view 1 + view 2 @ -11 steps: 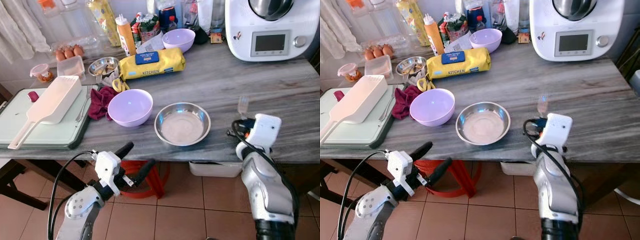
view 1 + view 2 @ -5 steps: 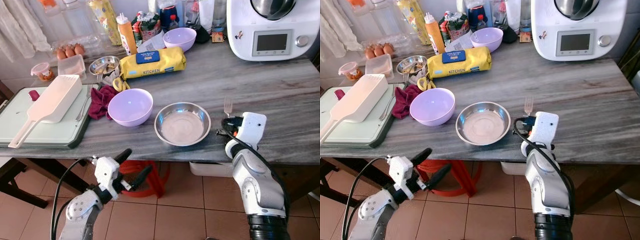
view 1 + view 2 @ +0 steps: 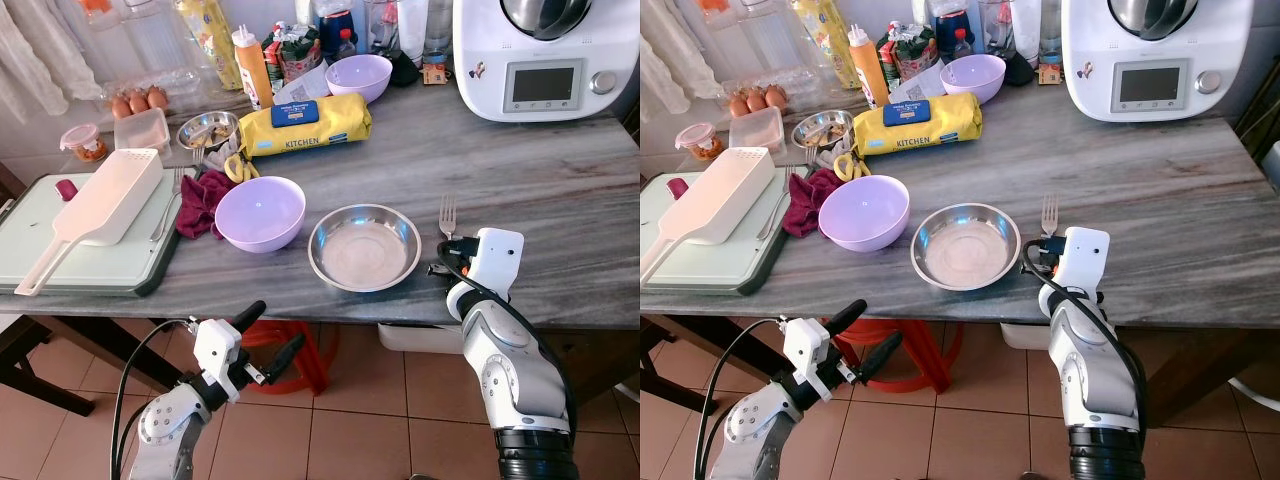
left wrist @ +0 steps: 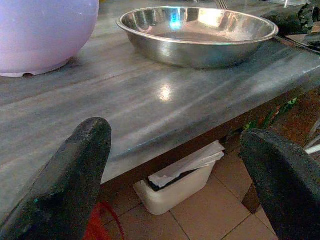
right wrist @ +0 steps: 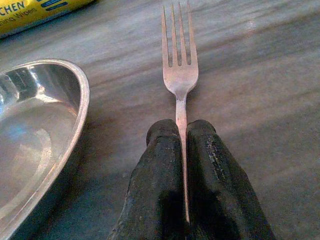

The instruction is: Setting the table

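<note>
A silver fork (image 5: 179,70) is pinched by its handle between the fingers of my right gripper (image 5: 181,132), which is shut on it. The fork (image 3: 447,211) points away from me, just right of the steel bowl (image 3: 364,247) near the table's front edge. Its tines lie at or just above the grey tabletop; I cannot tell which. A lilac bowl (image 3: 260,213) stands left of the steel bowl. My left gripper (image 3: 268,332) hangs open below the table edge, holding nothing, its fingers (image 4: 75,175) facing the steel bowl (image 4: 197,35).
A green cutting board (image 3: 100,260) with a white scoop (image 3: 100,205) lies at the left, beside a red cloth (image 3: 203,200). A yellow wipes pack (image 3: 303,125), a small steel bowl (image 3: 208,130), another lilac bowl (image 3: 358,77), bottles and a white kitchen machine (image 3: 545,55) line the back. A white bin (image 4: 180,180) sits under the table.
My right gripper has carried the fork left and down, from the right part of the table to just beside the steel bowl. My left arm has sunk slightly.
</note>
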